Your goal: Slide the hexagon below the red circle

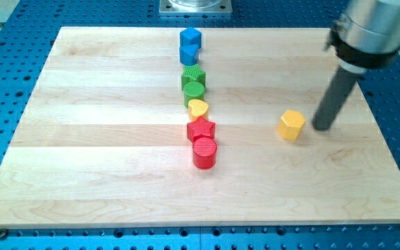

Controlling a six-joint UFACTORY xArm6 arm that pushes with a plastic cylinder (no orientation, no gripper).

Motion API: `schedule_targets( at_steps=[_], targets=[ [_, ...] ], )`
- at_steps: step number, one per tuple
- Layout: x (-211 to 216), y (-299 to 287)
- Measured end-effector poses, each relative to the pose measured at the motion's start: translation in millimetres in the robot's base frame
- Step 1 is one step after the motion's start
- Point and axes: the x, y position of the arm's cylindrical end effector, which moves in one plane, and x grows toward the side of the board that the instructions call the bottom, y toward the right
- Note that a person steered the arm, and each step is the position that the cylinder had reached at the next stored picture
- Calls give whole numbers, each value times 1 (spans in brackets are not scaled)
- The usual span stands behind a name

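Barely started, I'd say: my tip (pixel 322 127) is sitting just to the right of the yellow hexagon (pixel 292 125), no gripper here, just a rod. The red circle (pixel 204 153) is waiting well off to the tip's left, ending a column under the red star (pixel 201 128). The counter (pixel 82 160) between them is looking clear.

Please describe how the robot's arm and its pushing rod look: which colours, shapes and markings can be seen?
Only the arm's end shows, at the view's top right: a blurred silver-grey cylindrical housing with a black collar beneath it. From there a straight, dark grey, round rod runs down to my tip. No cables, labels or markings are visible.
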Motion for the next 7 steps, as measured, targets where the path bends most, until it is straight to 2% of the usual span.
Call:
schedule_targets(
  at_steps=[1, 3, 4, 5, 6, 7],
  targets=[
    [-17, -47],
    [93, -61],
    [59, -6],
    [38, -10],
    [77, 43],
    [99, 27]
  ],
)
